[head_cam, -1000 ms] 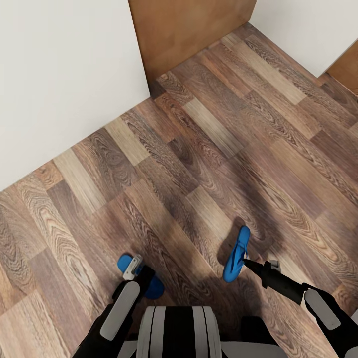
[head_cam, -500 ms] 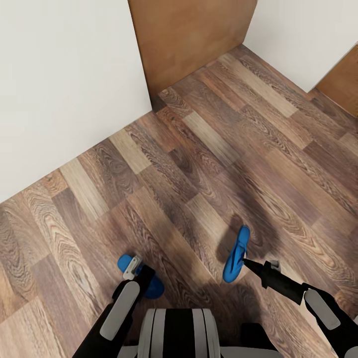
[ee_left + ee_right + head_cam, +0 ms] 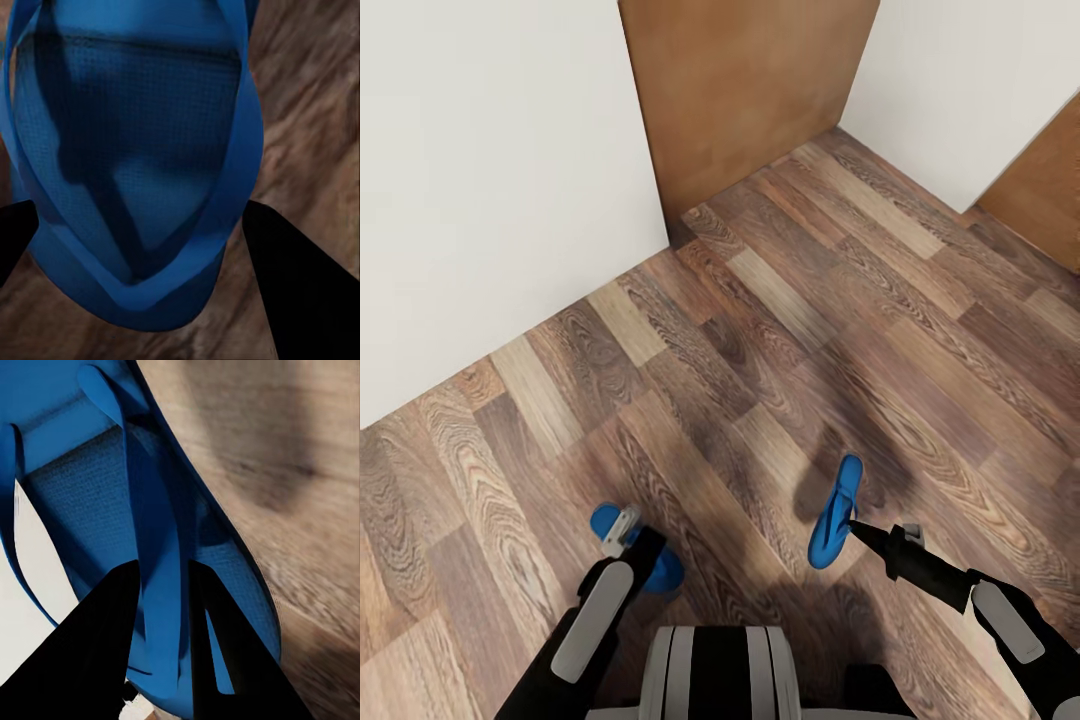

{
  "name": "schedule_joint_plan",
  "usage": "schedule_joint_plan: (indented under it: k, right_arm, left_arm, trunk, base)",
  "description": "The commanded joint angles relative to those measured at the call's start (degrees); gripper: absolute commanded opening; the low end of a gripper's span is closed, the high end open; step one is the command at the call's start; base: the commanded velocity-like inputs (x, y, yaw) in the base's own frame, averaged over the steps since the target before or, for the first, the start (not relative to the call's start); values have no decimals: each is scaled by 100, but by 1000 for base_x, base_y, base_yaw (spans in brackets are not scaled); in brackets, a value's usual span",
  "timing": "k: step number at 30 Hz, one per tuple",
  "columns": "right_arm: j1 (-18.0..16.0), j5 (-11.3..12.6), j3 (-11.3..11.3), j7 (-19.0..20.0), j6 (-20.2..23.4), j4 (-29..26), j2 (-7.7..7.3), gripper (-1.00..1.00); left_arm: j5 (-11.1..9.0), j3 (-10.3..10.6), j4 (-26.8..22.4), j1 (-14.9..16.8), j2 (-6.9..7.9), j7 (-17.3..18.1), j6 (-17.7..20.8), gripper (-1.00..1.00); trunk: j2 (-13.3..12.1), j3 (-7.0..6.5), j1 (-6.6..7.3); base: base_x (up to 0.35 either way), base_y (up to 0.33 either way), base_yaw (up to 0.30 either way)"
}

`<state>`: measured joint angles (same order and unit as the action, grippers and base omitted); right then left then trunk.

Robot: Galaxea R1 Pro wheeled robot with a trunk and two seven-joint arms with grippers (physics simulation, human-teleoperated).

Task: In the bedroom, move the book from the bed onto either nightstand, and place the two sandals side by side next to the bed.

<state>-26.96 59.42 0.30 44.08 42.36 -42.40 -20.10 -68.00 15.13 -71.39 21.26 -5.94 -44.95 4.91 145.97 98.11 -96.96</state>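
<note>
Two bright blue sandals hang above the wood-plank floor, one in each gripper. My left gripper is shut across the width of the left sandal; in the left wrist view its black fingers flank the sandal's sole. My right gripper is shut on the right sandal, which hangs on edge. The right wrist view has the two fingers pinching the sandal's strap. Book, bed and nightstands are out of view.
A white wall runs along the left to a corner. A brown wooden door panel stands ahead, with another white wall and a second brown panel at the right. My trunk fills the bottom centre.
The whole head view has shifted, so the camera has moved: more of the door and the right wall shows. Both sandals stay held; my left arm sits slightly further left.
</note>
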Motion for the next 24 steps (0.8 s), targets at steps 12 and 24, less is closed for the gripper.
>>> schedule_joint_plan:
  k: [12,24]
  right_arm:
    - [-2,21,5,12,36,4,5,-100]
    - [-2,17,14,8,18,4,6,-100]
  left_arm:
    - [-33,50,-623,-57,799,-25,599,-100]
    - [-91,45,-789,-103,1924,1413,2141,-100]
  trunk:
    - [-15,-264,31]
    - [-31,-529,62]
  base:
    - [0,0,0]
    - [0,0,0]
